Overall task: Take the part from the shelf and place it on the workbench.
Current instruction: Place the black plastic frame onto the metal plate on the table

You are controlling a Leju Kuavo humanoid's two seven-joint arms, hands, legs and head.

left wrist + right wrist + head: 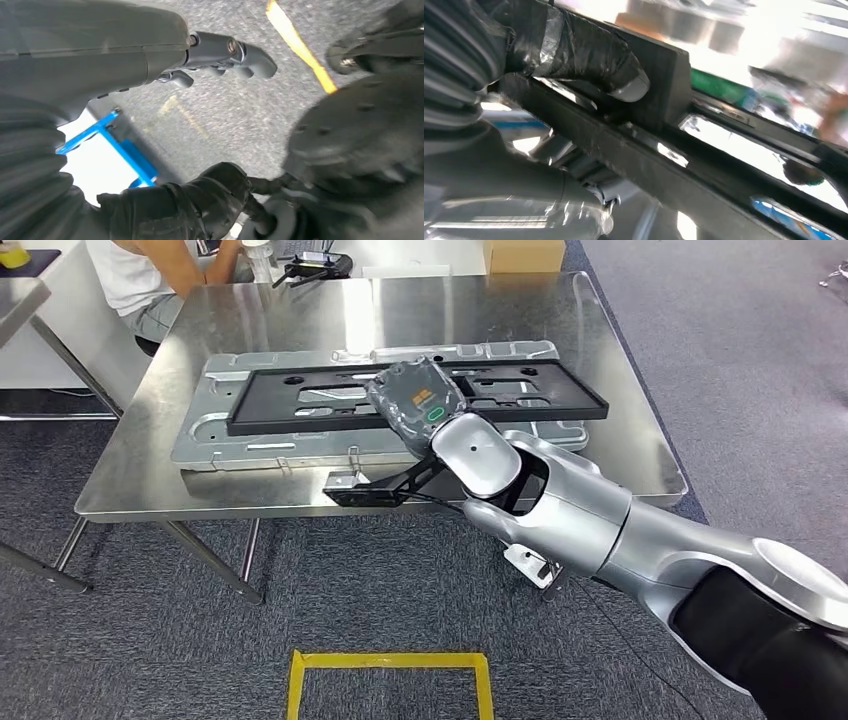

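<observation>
Right hand [418, 400] grips black part [300, 400] at its near edge over the workbench [640, 430]; left hand [220, 55] open.

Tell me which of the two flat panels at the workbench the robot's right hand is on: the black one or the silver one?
The black frame panel, held up above the silver metal panel. The right hand sits on its near edge, fingers around the black bar.
</observation>
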